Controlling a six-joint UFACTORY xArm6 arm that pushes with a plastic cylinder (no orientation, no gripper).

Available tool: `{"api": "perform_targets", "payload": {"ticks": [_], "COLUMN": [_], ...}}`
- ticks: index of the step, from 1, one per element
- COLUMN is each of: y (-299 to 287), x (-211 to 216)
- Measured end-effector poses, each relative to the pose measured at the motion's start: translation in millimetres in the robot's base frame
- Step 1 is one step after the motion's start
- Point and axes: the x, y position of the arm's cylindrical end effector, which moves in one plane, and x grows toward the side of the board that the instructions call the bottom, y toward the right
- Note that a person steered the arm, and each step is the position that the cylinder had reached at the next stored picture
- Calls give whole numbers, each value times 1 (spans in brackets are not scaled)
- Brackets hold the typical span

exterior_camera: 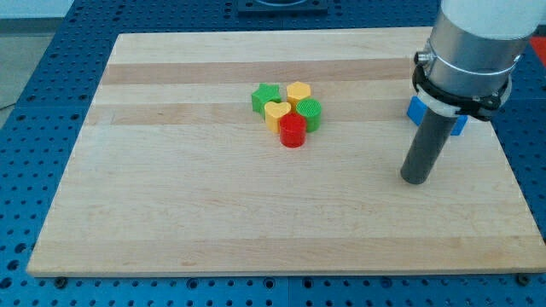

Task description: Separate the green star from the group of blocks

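Note:
The green star (264, 98) sits at the left end of a tight group near the board's middle top. It touches the yellow heart (276, 112) and lies next to the yellow hexagon (299, 93). A green cylinder (310, 112) and a red cylinder (293, 131) complete the group. My tip (415, 179) rests on the board far to the view's right of the group and a little below it, touching no block.
A blue block (417, 111), shape unclear, lies at the view's right, partly hidden behind the rod and the arm's body. The wooden board (171, 213) lies on a blue perforated table.

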Motion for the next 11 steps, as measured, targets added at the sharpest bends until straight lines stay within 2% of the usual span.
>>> {"api": "perform_targets", "payload": {"ticks": [3, 4, 5, 7, 8, 10, 11], "y": [9, -14, -51, -38, -43, -146, -198], "x": [18, 15, -12, -89, -114, -121, -139]}}
